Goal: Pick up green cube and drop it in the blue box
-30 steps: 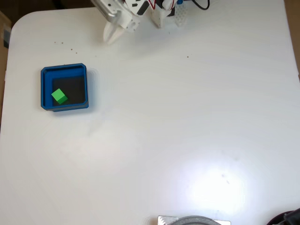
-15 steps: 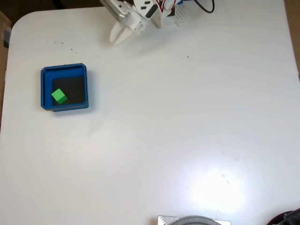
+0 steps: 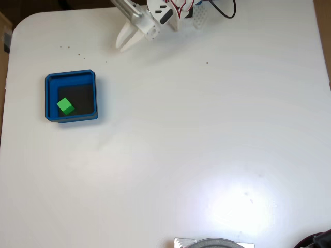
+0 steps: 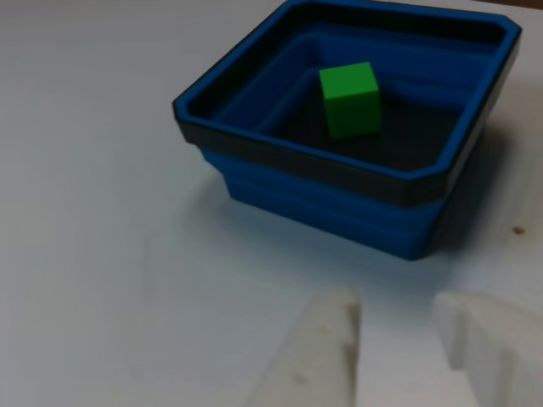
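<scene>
Gripper (image 3: 123, 45) empty, fingers (image 4: 318, 352) parted by a narrow gap, positioned well apart from the blue box (image 3: 93, 98) at the table's far edge. Green cube (image 3: 65, 106) rests inside the box, lower-left of the gripper in the fixed view. Delivery judged complete.

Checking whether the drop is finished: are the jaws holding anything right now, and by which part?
Nothing is held. The gripper is open and empty, and the green cube lies inside the blue box.
</scene>
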Motion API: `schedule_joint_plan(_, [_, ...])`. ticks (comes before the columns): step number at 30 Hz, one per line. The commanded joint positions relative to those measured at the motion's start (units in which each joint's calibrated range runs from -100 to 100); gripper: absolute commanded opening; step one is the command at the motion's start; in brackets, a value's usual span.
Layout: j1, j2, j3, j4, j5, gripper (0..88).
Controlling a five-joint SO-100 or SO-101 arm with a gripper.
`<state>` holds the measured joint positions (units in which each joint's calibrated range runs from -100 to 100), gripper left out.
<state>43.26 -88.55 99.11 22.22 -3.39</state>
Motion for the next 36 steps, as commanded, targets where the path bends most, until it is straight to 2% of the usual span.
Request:
schedule_joint_plan(1, [-4.1, -2.67, 0.63, -1.47, 0.15, 1.4])
schedule_joint_plan(7, [-8.99, -10.27, 0.54, -1.47, -0.05, 1.4])
schedule_joint_plan(16, [-11.2, -10.44, 0.54, -1.47, -0.1, 1.4])
schedule_joint_plan(36, [-42.65, -10.36, 0.54, -1.47, 0.15, 1.4])
